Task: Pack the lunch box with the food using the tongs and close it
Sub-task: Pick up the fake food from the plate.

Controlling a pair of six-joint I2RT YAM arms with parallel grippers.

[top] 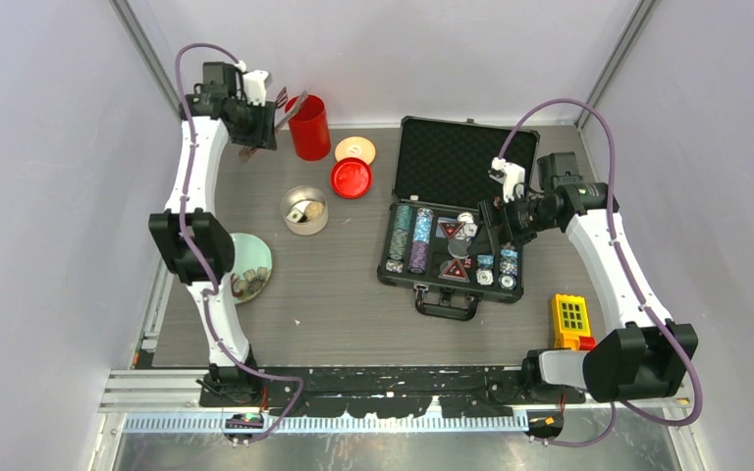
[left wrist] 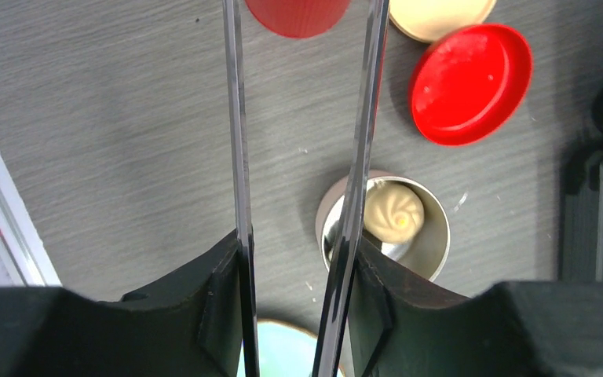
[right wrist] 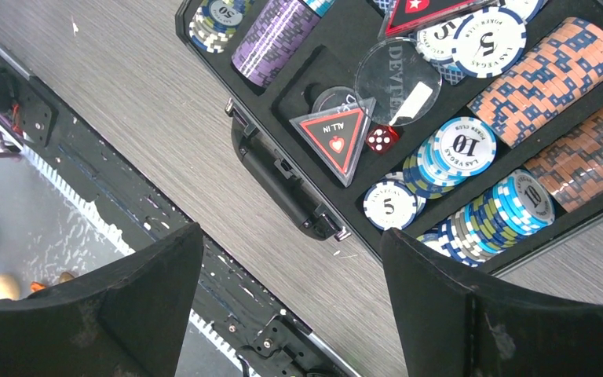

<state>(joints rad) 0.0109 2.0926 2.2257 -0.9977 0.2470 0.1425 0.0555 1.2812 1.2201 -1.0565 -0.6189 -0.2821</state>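
My left gripper (top: pixel 258 120) is at the far left back of the table, beside a red cup (top: pixel 308 128). It is shut on the tongs (left wrist: pixel 237 133); each slim silver arm lies against one finger pad, and the arms stand spread apart. In the left wrist view the lunch box (left wrist: pixel 440 236), a round steel tin, shows past the tongs' right arm with a beige lump of food (left wrist: pixel 394 212) inside. Its cream lid (top: pixel 354 149) lies behind it. More food (top: pixel 247 283) sits on a teal plate (top: pixel 260 250). My right gripper (right wrist: pixel 290 243) hangs open and empty over the poker case's right side.
A red lid (top: pixel 351 178) lies between the cream lid and the tin (top: pixel 304 209). The open black case of poker chips (top: pixel 452 226) fills the middle right. A yellow block (top: pixel 569 319) sits at the near right. Grey walls close in on both sides.
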